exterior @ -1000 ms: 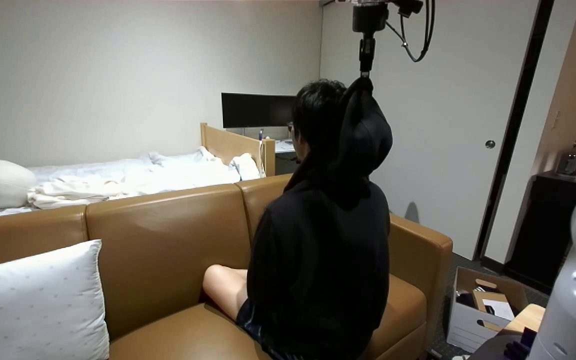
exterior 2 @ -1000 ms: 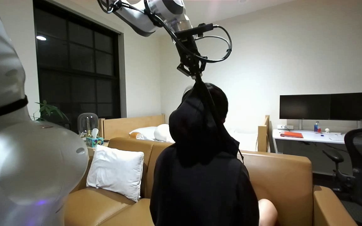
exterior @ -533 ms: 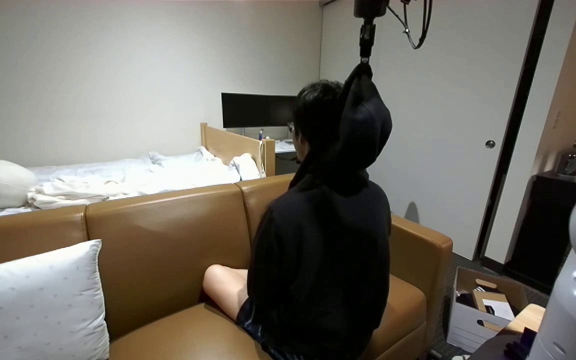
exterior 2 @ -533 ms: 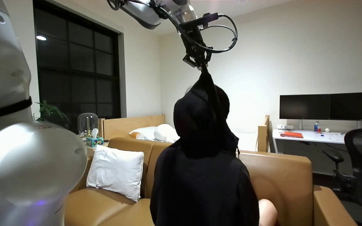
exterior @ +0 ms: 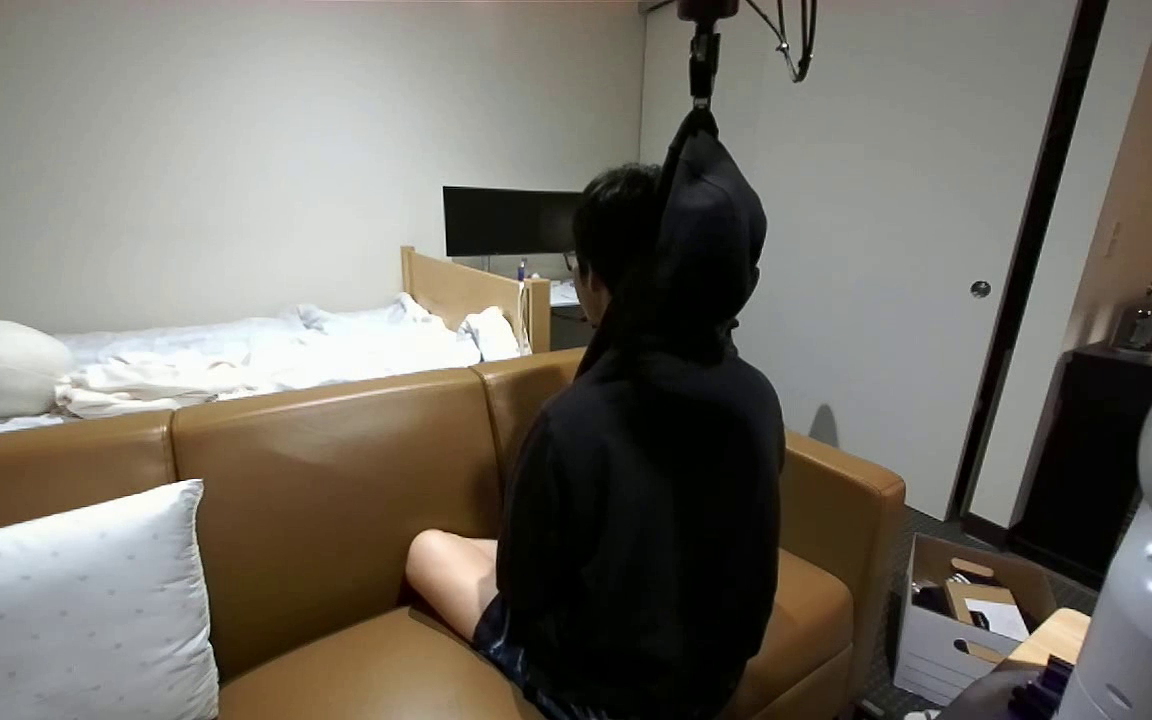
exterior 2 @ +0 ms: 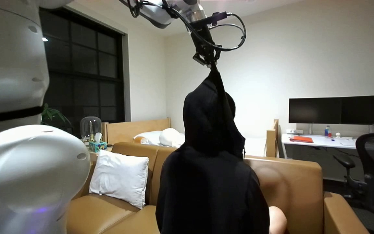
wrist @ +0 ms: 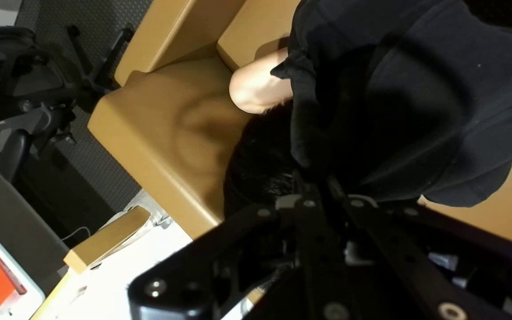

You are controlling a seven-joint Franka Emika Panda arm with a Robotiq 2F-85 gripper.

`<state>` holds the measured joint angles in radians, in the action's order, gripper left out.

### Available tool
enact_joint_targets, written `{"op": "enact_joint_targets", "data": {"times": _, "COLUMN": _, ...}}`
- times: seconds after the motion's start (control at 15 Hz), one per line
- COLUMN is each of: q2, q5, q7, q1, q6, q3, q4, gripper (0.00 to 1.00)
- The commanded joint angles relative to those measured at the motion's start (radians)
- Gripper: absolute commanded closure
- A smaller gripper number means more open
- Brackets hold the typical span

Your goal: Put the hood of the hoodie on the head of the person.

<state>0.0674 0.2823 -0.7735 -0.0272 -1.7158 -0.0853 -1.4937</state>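
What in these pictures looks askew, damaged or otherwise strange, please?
Only the hood looks odd: pinched by the fingers, it forms a tall point above and behind the head instead of covering it. No spill or damage shows.

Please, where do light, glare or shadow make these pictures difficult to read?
In both exterior views, hood and hoodie run together, almost black; in an exterior view, glare marks the robot arm and a bright spot shows on the window; in the wrist view, the bed is washed out, a curved shadow lies on the couch, and the gripper blends into the hood.
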Motion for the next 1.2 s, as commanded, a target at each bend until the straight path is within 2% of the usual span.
{"op": "enact_joint_targets", "data": {"times": 0.0, "q2": -0.117, "q5": 0.009, "q7": 0.020, "q1": 0.009, "q6": 0.081, "q3": 0.038, "q4": 0.209, "gripper": 0.98}}
{"op": "enact_joint_targets", "data": {"times": 0.53, "q2": -0.303, "q5": -0.010, "q7": 0.170, "q1": -0.017, "q6": 0.338, "q3": 0.100, "q4": 0.505, "gripper": 0.98}}
{"op": "enact_joint_targets", "data": {"times": 0.6, "q2": -0.260, "q5": 0.000, "q7": 0.129, "q1": -0.008, "q6": 0.272, "q3": 0.086, "q4": 0.382, "gripper": 0.93}}
{"op": "enact_joint_targets", "data": {"times": 0.8, "q2": -0.297, "q5": 0.000, "q7": 0.150, "q1": -0.015, "q6": 0.314, "q3": 0.094, "q4": 0.445, "gripper": 0.93}}
{"op": "enact_joint_targets", "data": {"times": 1.07, "q2": -0.304, "q5": 0.000, "q7": 0.150, "q1": -0.015, "q6": 0.317, "q3": 0.094, "q4": 0.455, "gripper": 0.93}}
{"op": "enact_joint_targets", "data": {"times": 1.13, "q2": -0.304, "q5": 0.000, "q7": 0.150, "q1": -0.015, "q6": 0.317, "q3": 0.094, "q4": 0.455, "gripper": 0.98}}
